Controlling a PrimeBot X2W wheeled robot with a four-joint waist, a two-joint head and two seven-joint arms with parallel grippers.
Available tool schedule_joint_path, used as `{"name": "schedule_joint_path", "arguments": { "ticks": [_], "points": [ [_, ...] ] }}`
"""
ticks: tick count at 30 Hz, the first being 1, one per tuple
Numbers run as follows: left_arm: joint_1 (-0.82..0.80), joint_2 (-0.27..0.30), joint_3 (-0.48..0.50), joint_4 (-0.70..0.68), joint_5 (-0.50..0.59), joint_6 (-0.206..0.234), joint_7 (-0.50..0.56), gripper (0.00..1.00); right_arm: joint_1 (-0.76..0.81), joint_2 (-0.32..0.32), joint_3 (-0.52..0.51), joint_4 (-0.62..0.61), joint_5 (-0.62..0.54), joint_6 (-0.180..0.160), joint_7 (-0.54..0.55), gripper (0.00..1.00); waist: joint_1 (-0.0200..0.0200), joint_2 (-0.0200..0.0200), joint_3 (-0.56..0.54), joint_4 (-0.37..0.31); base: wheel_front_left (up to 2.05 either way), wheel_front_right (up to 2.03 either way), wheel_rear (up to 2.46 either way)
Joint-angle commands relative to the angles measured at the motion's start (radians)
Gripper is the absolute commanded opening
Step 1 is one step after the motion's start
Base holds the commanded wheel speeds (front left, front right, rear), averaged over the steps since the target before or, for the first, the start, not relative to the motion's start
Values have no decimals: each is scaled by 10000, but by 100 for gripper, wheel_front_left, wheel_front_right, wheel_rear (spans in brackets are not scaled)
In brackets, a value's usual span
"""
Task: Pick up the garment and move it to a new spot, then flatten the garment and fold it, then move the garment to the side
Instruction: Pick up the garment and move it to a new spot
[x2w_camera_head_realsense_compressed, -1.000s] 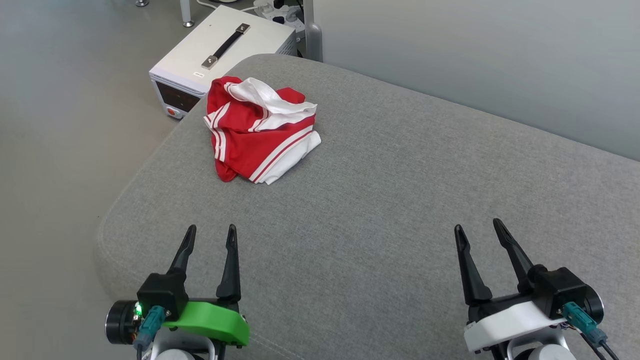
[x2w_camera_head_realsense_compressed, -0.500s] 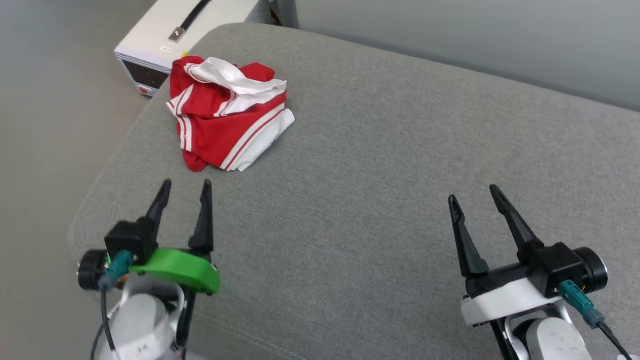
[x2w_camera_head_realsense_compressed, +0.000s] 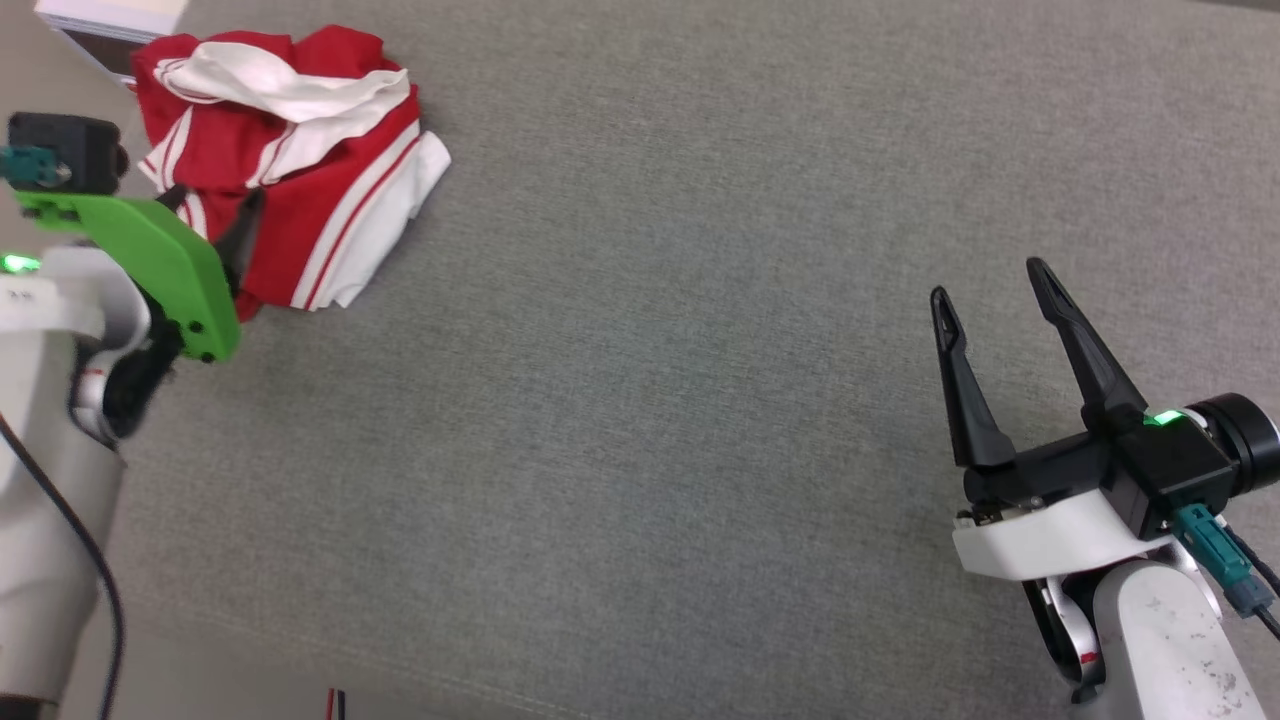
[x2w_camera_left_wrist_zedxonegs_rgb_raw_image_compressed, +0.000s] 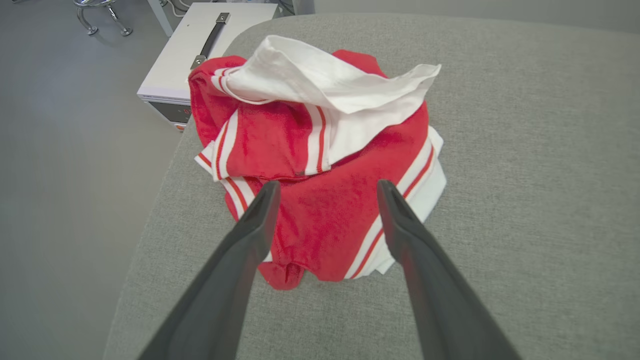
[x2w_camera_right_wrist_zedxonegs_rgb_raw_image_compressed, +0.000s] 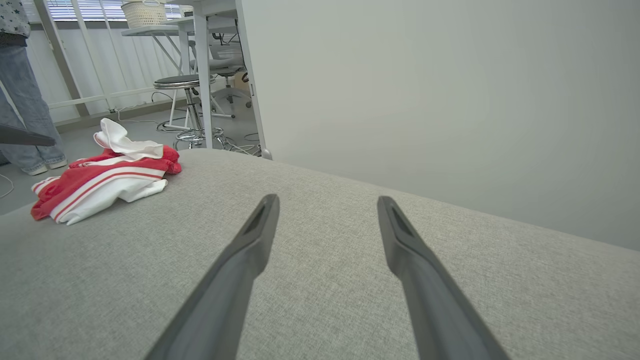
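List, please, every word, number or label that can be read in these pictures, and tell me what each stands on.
No text can be read.
On the garment: it lies crumpled, and no print shows.
On the white box: there are red marks on its dark front panel, too small and partly hidden to read.
On the left forearm: there are small dark marks, too blurred to read.

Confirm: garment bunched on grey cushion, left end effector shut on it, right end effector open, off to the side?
No: the left end effector is open, gripping nothing; the left wrist view shows it. The garment is bunched on the grey cushion and the right end effector is open, off to the side.
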Motion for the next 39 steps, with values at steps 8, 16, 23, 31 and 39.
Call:
{"name": "schedule_joint_path", "arguments": {
  "ticks": [8,16,23,31,39],
  "points": [
    [-1442,1691,-1225,723,-2448,-25,2315,100,-468,21,161,-476,-146,-9,111,100,-2,0,1735,-1486,0,0,0],
    [-1869,2169,-1512,1329,-3900,-26,3737,100,-611,44,177,-627,-191,-9,100,100,-2,0,2245,-1881,0,0,0],
    [-1832,1964,-1690,1667,-4729,-26,4488,0,-589,88,66,-634,-264,-9,54,100,-2,0,2329,-1943,0,0,0],
    [-1835,2031,-1779,1322,-4735,-26,2908,0,-515,132,-38,-286,-272,-9,-19,100,-2,0,1530,-1724,0,0,0],
    [-1899,2091,-1802,913,-4026,-26,449,0,-139,257,-277,324,-73,-9,-134,100,-2,0,-8,-1581,0,0,0]
  ]
}}
